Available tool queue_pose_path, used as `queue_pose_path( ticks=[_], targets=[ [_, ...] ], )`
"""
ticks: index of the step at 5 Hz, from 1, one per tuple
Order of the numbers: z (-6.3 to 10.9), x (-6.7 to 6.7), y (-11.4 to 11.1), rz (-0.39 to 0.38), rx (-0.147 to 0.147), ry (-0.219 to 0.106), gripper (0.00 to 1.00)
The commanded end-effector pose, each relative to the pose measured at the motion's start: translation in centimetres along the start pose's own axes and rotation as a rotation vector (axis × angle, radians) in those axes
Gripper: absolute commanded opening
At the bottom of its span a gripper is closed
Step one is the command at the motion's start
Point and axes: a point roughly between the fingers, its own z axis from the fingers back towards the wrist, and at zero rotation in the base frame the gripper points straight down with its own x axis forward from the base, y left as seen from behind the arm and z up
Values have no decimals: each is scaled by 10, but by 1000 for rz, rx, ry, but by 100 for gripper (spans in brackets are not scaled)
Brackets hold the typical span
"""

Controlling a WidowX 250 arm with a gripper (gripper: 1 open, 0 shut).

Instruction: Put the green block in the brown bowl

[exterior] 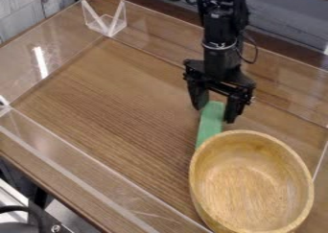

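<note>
A bright green block (209, 127) lies flat on the wooden table, its near end almost at the rim of the brown bowl (202, 162). The bowl is round, light tan and holds nothing, at the lower right. My black gripper (217, 106) points straight down over the far end of the block. It is open, one finger on each side of the block's upper end, which the fingers partly hide. I cannot tell whether the fingertips touch the table.
A low clear plastic wall (77, 170) rings the wooden table top. A clear folded stand (105, 18) sits at the back left. The bowl lies close to the right edge and the near wall.
</note>
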Motion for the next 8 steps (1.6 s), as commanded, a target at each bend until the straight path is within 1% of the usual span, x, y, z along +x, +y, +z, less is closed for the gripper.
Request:
queue_pose_path(
  ticks=[1,2,3,4,5,7,8],
  targets=[
    [0,4,4,5,-2,-27,100],
    [-6,4,5,9,-4,-26,100],
    [-7,4,4,12,-7,-28,0],
    [-3,4,4,14,-7,-27,0],
    [5,5,4,18,-5,-27,0],
    [25,7,4,24,0,-30,0],
    [38,9,3,27,4,-32,0]
  ],
)
